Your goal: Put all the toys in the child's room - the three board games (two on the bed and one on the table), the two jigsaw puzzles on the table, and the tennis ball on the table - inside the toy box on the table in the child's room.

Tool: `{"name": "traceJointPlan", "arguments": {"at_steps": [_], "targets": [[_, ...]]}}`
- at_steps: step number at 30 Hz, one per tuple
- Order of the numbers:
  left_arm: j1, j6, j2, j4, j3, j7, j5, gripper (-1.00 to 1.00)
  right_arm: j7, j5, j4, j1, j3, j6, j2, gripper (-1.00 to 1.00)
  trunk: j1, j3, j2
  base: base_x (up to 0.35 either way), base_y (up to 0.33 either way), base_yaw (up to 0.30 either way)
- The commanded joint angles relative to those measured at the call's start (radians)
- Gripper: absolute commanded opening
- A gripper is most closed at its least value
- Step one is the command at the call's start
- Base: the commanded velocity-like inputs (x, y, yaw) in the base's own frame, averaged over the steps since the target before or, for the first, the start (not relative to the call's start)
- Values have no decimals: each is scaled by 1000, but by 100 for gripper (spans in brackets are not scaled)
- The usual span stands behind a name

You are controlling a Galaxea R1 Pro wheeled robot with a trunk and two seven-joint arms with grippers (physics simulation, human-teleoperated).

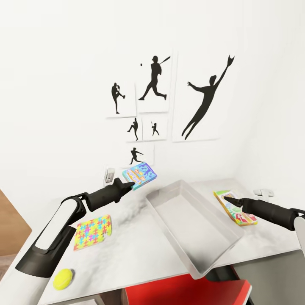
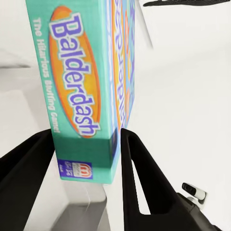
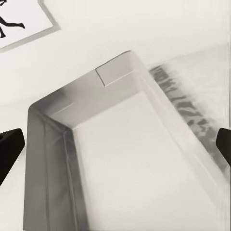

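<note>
So the left gripper has its jaws clamped on the Balderdash game, held up in the air just past the box's far-left corner. The box runs long from that corner toward the surface's near edge, so I'd guess the game only needs to go a bit right and down. The right gripper has its jaws wide apart, over a second game lying beside the box's right rim. A puzzle and the ball sit toward the left edge. White wall behind with athlete silhouettes.
</note>
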Motion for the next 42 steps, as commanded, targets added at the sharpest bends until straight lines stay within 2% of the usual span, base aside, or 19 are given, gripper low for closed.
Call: {"name": "traceJointPlan", "arguments": {"at_steps": [1, 12, 42], "targets": [[-1, 0, 1, -1, -1, 10, 11, -100, 7, 4, 0, -1, -1, 5, 0, 100, 1, -2, -2, 193, -171, 29], [-1, 1, 1, -3, -1, 8, 12, -100, 7, 4, 0, -1, 3, 5, 0, 100, 1, -2, -2, 113, -100, 14], [-1, 1, 0, -1, 0, 10, 16, -100, 10, 2, 0, -1, 0, 7, 0, 100, 1, -2, -2, 7, -6, 1]]}}
